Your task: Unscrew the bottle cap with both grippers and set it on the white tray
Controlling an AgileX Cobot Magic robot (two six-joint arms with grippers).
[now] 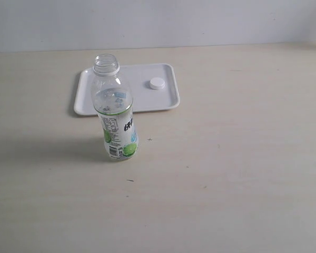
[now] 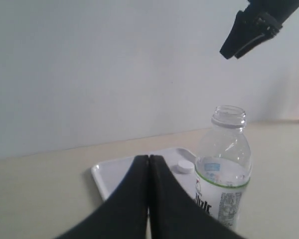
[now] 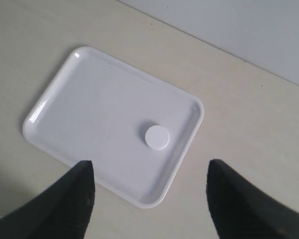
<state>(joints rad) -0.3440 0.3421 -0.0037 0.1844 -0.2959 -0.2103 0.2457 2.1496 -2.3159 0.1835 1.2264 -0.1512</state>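
Observation:
The bottle (image 1: 115, 113) stands upright on the table with its neck bare, just in front of the white tray (image 1: 89, 100). The white bottle cap (image 1: 157, 83) lies flat on the tray's right half; I also see the cap (image 3: 157, 137) from above in the right wrist view and the cap (image 2: 185, 166) beside the bottle (image 2: 223, 174) in the left wrist view. My left gripper (image 2: 148, 158) is shut with nothing in it, back from the tray (image 2: 109, 174). My right gripper (image 3: 150, 172) hangs open and empty high above the tray (image 3: 89, 114). Neither gripper shows in the exterior view.
The pale wooden table (image 1: 237, 174) stretches around the tray and bottle, with a light wall (image 1: 158, 21) behind. The right arm's black gripper (image 2: 249, 30) shows high in the left wrist view, above the bottle.

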